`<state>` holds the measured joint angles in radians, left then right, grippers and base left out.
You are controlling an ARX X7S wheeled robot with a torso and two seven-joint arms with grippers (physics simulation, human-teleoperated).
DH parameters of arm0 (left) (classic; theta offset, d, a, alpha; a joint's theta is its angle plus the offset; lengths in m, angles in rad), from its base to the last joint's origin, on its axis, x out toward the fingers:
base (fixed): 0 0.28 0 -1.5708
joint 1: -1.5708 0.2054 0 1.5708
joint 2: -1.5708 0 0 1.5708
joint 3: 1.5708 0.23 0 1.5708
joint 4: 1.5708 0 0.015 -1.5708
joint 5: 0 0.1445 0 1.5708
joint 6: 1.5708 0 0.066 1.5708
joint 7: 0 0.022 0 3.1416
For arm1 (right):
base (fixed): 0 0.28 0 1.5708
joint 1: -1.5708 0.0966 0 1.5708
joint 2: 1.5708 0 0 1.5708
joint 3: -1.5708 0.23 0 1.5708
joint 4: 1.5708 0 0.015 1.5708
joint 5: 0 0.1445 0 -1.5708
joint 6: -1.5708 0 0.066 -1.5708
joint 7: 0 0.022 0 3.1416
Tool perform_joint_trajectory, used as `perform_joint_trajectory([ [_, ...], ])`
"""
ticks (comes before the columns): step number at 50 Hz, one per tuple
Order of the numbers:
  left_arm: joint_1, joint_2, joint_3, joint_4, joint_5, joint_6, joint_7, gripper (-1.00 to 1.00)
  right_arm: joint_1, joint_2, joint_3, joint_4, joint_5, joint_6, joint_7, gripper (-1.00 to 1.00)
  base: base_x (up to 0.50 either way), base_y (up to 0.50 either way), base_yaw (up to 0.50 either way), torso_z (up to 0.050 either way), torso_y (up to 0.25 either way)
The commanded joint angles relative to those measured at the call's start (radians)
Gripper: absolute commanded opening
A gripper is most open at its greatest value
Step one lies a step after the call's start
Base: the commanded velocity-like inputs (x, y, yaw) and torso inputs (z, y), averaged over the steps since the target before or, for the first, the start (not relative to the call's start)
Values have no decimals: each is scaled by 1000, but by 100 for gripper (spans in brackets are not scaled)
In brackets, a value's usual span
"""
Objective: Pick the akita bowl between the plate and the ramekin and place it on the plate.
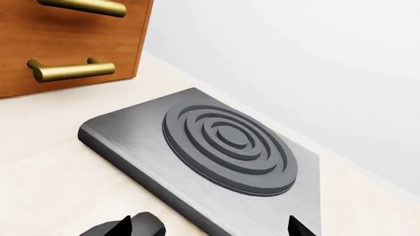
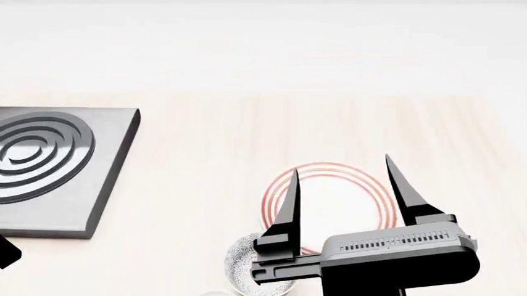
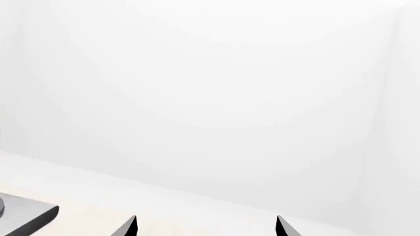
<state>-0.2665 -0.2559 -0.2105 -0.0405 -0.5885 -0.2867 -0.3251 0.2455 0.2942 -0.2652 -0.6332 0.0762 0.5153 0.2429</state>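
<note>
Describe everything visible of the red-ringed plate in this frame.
The plate is flat, round and white, with thin red concentric rings near its rim, and looks like glazed ceramic. It lies level on the pale wooden counter. Nothing sits on it. The open right gripper partly hides it in the head view, and the speckled akita bowl lies beside it.

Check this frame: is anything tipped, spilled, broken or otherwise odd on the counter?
Nothing stands out. The plate lies flat, the akita bowl beside it sits upright and unspilled, and the open right claw hangs above them holding nothing. The hob looks intact.
</note>
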Motion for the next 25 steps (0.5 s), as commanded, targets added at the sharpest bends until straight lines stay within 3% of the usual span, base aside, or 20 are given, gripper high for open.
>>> perform_joint_trajectory([
  [1, 3, -3, 3, 4, -5, -1, -5, 100, 2, 2, -3, -1, 4, 4, 5, 100, 500, 0, 0, 0, 0],
  [17, 3, -7, 7, 4, -10, 2, -9, 100, 0, 8, -8, 0, 7, -6, 9, 100, 494, 0, 0, 0, 0],
  [25, 1, -7, 9, -6, -10, 9, -6, 100, 1, 9, -9, -3, 9, -4, 14, 100, 32, 0, 0, 0, 0],
])
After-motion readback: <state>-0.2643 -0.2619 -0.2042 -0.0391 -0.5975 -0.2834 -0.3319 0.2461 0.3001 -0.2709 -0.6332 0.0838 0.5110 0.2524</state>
